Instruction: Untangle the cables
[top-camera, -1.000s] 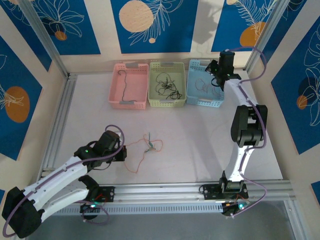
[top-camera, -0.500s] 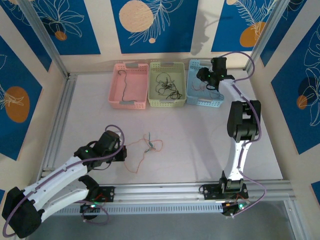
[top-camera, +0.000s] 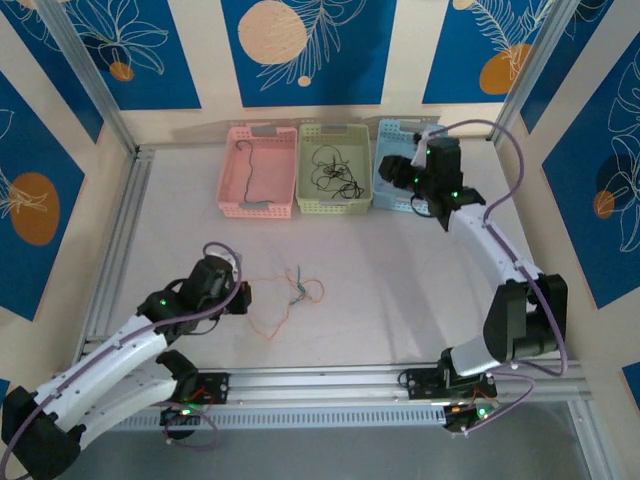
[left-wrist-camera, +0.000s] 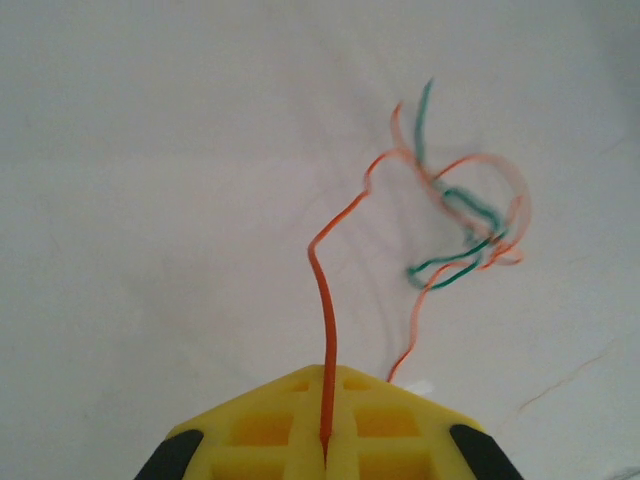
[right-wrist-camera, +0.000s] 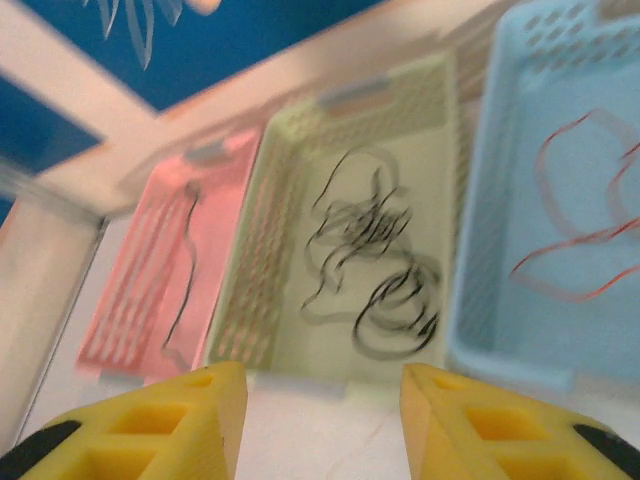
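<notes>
Orange thin wire (left-wrist-camera: 325, 320) sits pinched in the left gripper's (left-wrist-camera: 327, 420) closed yellow jaws. It runs out over the white table (left-wrist-camera: 150, 150) into a loose tangle with a thin green wire (left-wrist-camera: 462, 200). The right gripper (right-wrist-camera: 325, 400) hovers by the baskets, jaws parted and empty. Black cables (right-wrist-camera: 375, 250) lie in the pale green plastic basket (right-wrist-camera: 250, 290).

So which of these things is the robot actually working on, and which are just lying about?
In the job: orange cable, clamped in the left gripper; green cable tangled with it; open right gripper.
Lying about: pink basket, green basket with black cables, blue basket with red cable, probably already sorted.
</notes>
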